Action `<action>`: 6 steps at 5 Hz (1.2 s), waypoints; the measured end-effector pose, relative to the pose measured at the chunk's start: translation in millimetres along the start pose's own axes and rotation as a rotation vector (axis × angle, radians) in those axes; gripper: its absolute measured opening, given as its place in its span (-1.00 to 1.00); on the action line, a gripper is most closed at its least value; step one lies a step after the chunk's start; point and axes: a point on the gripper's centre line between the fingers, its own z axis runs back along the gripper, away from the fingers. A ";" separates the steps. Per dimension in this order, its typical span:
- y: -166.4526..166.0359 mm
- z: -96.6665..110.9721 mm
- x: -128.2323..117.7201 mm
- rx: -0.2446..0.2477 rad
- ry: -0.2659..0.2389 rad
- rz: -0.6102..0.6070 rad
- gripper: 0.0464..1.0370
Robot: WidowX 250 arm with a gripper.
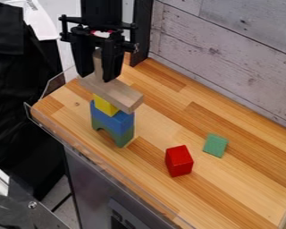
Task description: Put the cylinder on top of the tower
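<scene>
In the near left corner of the camera view is a dark metal part point(14, 208); beside it, a grey panel point(89, 176) forms the front face below the wooden work surface point(241, 183). A transparent edge strip point(86, 156) borders the surface along this near side. The red block point(179, 161) is the nearest loose component, positioned upright on the surface. The green block point(216, 145) lies flat, farther back and to its right in the view, apart from it. Left of both is the tower, ordered from base to top as follows: green arch point(126, 137), legs down; blue block point(112, 120); yellow block point(105, 106); wooden plank point(118, 93), laid flat and projecting beyond the yellow block. The cylinder point(98, 65), plain wood, is located upright above the far portion of the plank, its lower end at the plank's upper face; full contact there cannot be confirmed. The gripper point(98, 77) points downward over the tower and pinches the cylinder, one finger on each side. A black cloth point(11, 80) hangs at the left of the view. A whitewashed plank wall point(229, 49) bounds the far side of the surface.
</scene>
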 end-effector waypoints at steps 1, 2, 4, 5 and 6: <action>-0.8 -0.8 0.8 0.000 -0.003 -0.002 0.10; -1.6 -4.6 0.3 0.002 0.007 -0.001 0.41; -4.3 -3.7 1.9 0.024 0.011 0.000 0.92; -5.8 24.9 11.4 0.046 -0.048 0.006 0.92; -11.6 74.2 23.5 0.084 -0.149 -0.006 0.92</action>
